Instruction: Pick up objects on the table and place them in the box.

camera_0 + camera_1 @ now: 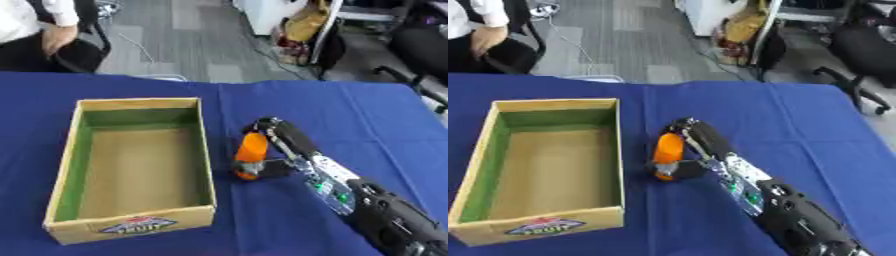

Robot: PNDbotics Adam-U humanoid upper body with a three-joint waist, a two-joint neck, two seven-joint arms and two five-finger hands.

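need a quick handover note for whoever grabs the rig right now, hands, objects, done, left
Right hand: fingers curled round the orange object, just right of the box, at the blue cloth; whether it is lifted cannot be told.
Left hand: not in view.
Box: nothing inside it.
Done: orange object grasped.
Left: carry it left over the box wall and release it inside. No other loose objects show on the table.
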